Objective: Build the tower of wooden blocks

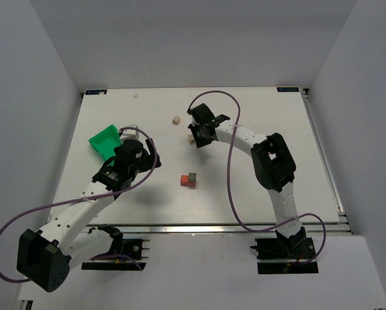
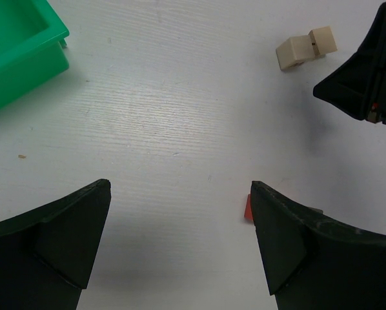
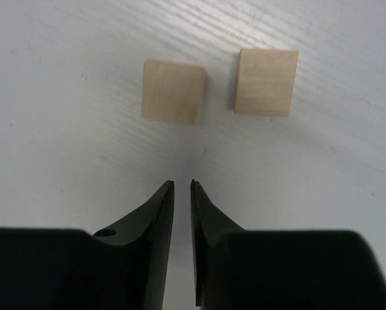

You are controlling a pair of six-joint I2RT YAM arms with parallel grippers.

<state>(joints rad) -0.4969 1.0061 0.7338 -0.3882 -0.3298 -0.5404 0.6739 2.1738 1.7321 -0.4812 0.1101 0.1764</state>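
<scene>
Right claw, pale cubes just ahead

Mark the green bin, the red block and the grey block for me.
green bin (image 1: 103,141), overhead view, on its inner floor.
red block (image 1: 184,182), overhead view, on its uncovered left part.
grey block (image 1: 192,175), overhead view, on its top face.

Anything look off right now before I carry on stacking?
Yes. The right claw has its jaws almost shut with nothing between them. The two pale cubes lie on the table beyond its tips, ungripped.
</scene>
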